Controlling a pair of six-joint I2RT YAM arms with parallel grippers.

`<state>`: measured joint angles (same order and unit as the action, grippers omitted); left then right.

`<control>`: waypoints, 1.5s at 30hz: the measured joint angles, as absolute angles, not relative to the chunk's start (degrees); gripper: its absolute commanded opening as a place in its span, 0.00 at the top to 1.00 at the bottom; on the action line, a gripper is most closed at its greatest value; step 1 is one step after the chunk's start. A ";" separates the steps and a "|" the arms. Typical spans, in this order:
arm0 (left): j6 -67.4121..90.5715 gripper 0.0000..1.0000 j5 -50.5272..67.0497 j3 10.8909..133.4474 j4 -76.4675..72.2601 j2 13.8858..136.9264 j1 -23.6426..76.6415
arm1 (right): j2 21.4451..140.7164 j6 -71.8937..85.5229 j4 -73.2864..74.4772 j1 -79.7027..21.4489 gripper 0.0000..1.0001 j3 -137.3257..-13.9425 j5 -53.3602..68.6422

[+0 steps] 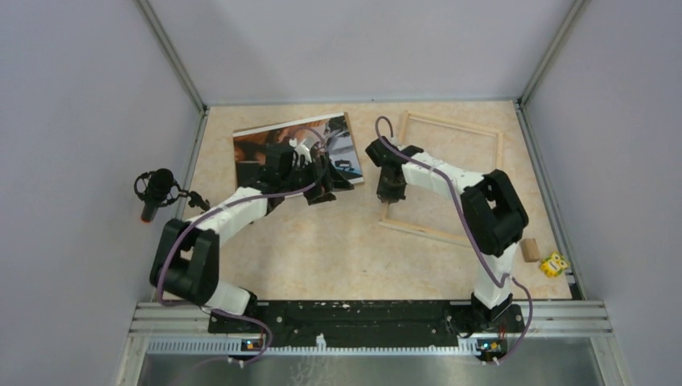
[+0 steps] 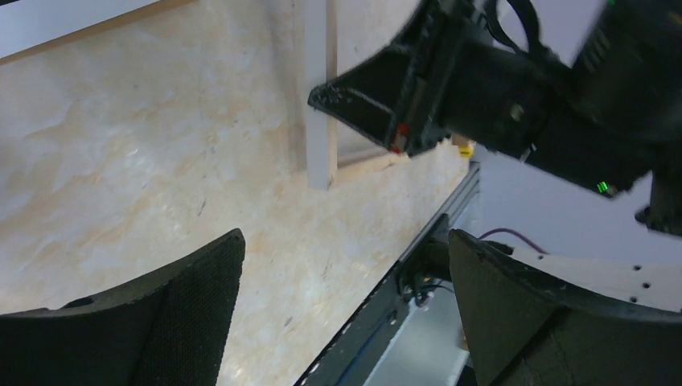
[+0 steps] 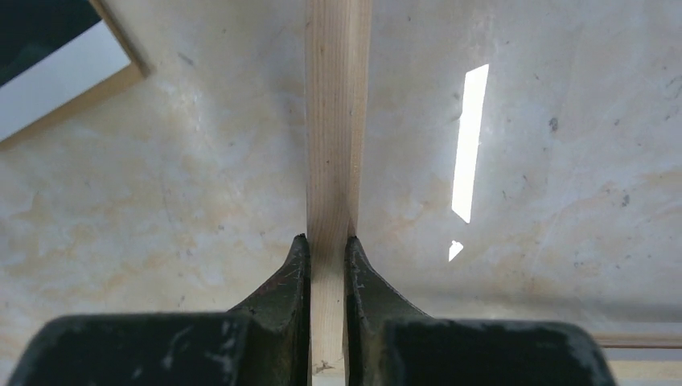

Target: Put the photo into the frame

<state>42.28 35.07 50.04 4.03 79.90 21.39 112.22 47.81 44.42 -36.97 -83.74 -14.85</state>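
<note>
The frame (image 1: 454,123) is laid far right on the table (image 1: 338,249), its pale left strip clamped by the right gripper (image 3: 327,241). The dark, white-bordered photo (image 1: 265,143) is laid far left, with bare board between them. The left gripper (image 2: 346,241) is held with jaws apart.

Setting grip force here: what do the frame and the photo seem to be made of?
The frame: bare pale wood, apparently unvarnished, with grain lines running along the strip. The photo: a print on a thick, rigid panel with a wood-coloured edge, lying flat with a narrow white border. Whether it is glossy or matte cannot be told.
</note>
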 measured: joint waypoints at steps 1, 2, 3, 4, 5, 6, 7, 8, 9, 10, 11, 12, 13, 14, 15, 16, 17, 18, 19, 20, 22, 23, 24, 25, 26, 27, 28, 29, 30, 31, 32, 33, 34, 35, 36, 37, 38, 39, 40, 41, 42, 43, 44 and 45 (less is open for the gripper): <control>44.42 0.02 36.77 50.13 1.23 82.65 21.04 | 110.63 47.22 43.70 -36.97 1.00 -82.26 -14.24; 47.09 0.02 38.79 50.30 -2.09 85.84 21.02 | 108.84 46.46 43.16 -36.95 1.00 -80.84 -13.39; 49.60 0.02 40.47 50.50 -5.26 88.95 21.06 | 107.61 45.95 42.89 -36.95 1.00 -80.03 -12.75; 52.27 0.02 42.17 50.68 -8.91 92.27 21.08 | 106.65 45.45 42.70 -36.95 1.00 -79.50 -12.19; 55.22 0.02 43.90 50.94 -13.08 96.09 21.19 | 105.86 44.97 42.70 -36.95 1.00 -79.37 -11.62; 57.14 0.02 44.86 51.27 -15.86 98.89 21.32 | 105.12 44.51 42.39 -36.95 1.00 -79.15 -10.96; 59.16 0.02 45.95 51.94 -18.68 102.21 21.58 | 104.60 44.01 42.30 -36.95 1.00 -79.11 -10.35; 60.47 0.02 46.61 52.86 -20.62 104.79 21.76 | 104.18 43.53 42.09 -36.95 1.00 -78.98 -9.76; 61.49 0.02 47.18 53.98 -22.20 106.85 21.91 | 103.66 43.13 41.54 -36.95 1.00 -78.59 -9.17; 62.15 0.02 47.66 55.57 -23.70 109.06 22.20 | 103.11 42.70 40.97 -36.95 1.00 -77.95 -8.54; 63.00 0.02 48.34 57.89 -25.41 111.37 22.52 | 102.63 42.37 40.62 -36.95 1.00 -77.45 -8.10; 63.66 0.02 48.99 60.14 -27.09 113.51 22.85 | 102.10 42.02 40.16 -36.95 1.00 -76.75 -7.62; 64.38 0.02 49.54 62.17 -28.82 115.31 23.11 | 101.65 41.69 39.90 -36.95 1.00 -76.16 -7.20; 65.32 0.02 50.33 64.42 -31.18 117.49 23.44 | 101.38 41.50 39.70 -36.95 1.00 -75.75 -6.94; 66.65 0.02 50.98 66.89 -34.30 119.98 23.81 | 101.14 41.23 39.57 -36.95 1.00 -75.40 -6.55; 68.05 0.02 51.64 68.90 -37.21 122.34 24.16 | 101.03 41.01 39.44 -36.95 1.00 -75.18 -6.22; 69.49 0.02 52.10 70.59 -39.90 124.49 24.51 | 100.97 40.93 39.22 -36.95 1.00 -74.94 -6.04; 70.57 0.02 52.47 71.85 -41.56 126.23 24.75 | 100.97 40.82 39.16 -36.95 1.00 -74.85 -5.87; 71.53 0.02 52.66 73.23 -42.70 128.14 25.04 | 100.90 40.66 38.87 -36.95 1.00 -74.61 -5.69; 72.16 0.02 52.60 74.08 -43.03 129.62 25.26 | 100.86 40.56 38.81 -36.95 1.00 -74.52 -5.50; 72.66 0.02 52.42 74.98 -42.78 131.55 25.63 | 100.62 40.47 38.50 -36.95 1.00 -74.26 -5.30; 72.86 0.02 52.31 75.48 -42.76 132.27 25.80 | 100.51 40.42 38.44 -36.95 1.00 -74.15 -5.17; 73.43 0.02 52.42 76.49 -42.85 133.40 26.06 | 100.20 40.25 38.15 -36.93 1.00 -73.87 -4.86; 73.93 0.03 52.47 77.78 -43.09 134.50 26.28 | 100.01 40.12 38.00 -36.91 1.00 -73.65 -4.62; 74.59 0.05 52.53 78.89 -43.68 135.41 26.44 | 99.72 40.03 37.65 -36.82 1.00 -73.28 -4.27; 75.83 0.07 52.71 80.25 -44.91 136.57 26.68 | 99.39 39.97 37.21 -36.69 1.00 -72.77 -3.92; 77.06 0.09 52.77 81.32 -46.57 137.58 26.85 | 99.11 39.88 36.84 -36.60 1.00 -72.42 -3.46; 78.22 0.10 52.84 82.04 -48.01 138.39 27.00 | 98.83 39.70 36.21 -36.56 1.00 -71.94 -3.01; 79.46 0.13 53.01 82.70 -50.00 139.28 27.14 | 98.56 39.57 35.70 -36.45 1.00 -71.48 -2.63; 80.82 0.14 53.10 83.40 -52.05 140.25 27.24 | 98.30 39.48 34.98 -36.38 1.00 -70.81 -2.20; 82.00 0.17 53.15 83.88 -53.60 141.03 27.35 | 98.17 39.38 34.59 -36.29 1.00 -70.35 -1.76; 83.15 0.19 53.12 84.25 -54.89 141.82 27.51 | 98.02 39.22 33.95 -36.18 1.00 -69.73 -1.26; 83.99 0.21 53.10 84.44 -55.92 142.30 27.55 | 98.00 39.03 33.54 -36.10 0.96 -69.32 -0.75; 84.64 0.23 53.15 84.58 -56.77 142.85 27.62 | 98.00 38.96 33.26 -36.05 0.92 -69.01 -0.32; 85.56 0.25 53.12 84.60 -57.52 143.31 27.70 | 98.00 38.85 33.19 -35.97 0.89 -68.95 0.01; 86.13 0.26 53.17 84.60 -58.17 143.70 27.75 | 98.00 38.72 33.12 -35.88 0.84 -68.95 0.25; 86.89 0.27 53.15 84.60 -58.96 143.98 27.79 | 98.00 38.68 32.97 -35.81 0.77 -68.95 0.47; 87.66 0.28 53.15 84.60 -59.57 144.29 27.81 | 97.95 38.54 32.69 -35.70 0.71 -68.95 0.78; 88.66 0.29 53.15 84.60 -60.60 144.55 27.81 | 97.93 38.63 32.53 -35.62 0.63 -68.93 1.02; 89.82 0.31 53.15 84.60 -62.15 144.77 27.81 | 97.84 38.46 32.16 -35.44 0.55 -68.86 1.76; 90.21 0.32 53.15 84.60 -63.11 144.88 27.81 | 97.65 38.46 31.88 -35.33 0.46 -68.86 2.39; 91.22 0.32 53.19 84.58 -63.68 144.92 27.81 | 97.41 38.39 31.57 -35.20 0.37 -68.86 2.85; 91.94 0.33 53.23 84.51 -64.05 144.92 27.81 | 96.92 37.98 31.20 -35.07 0.30 -68.86 3.46; 92.58 0.33 53.28 84.47 -64.93 144.92 27.81 | 96.36 37.76 30.94 -34.92 0.25 -68.86 3.90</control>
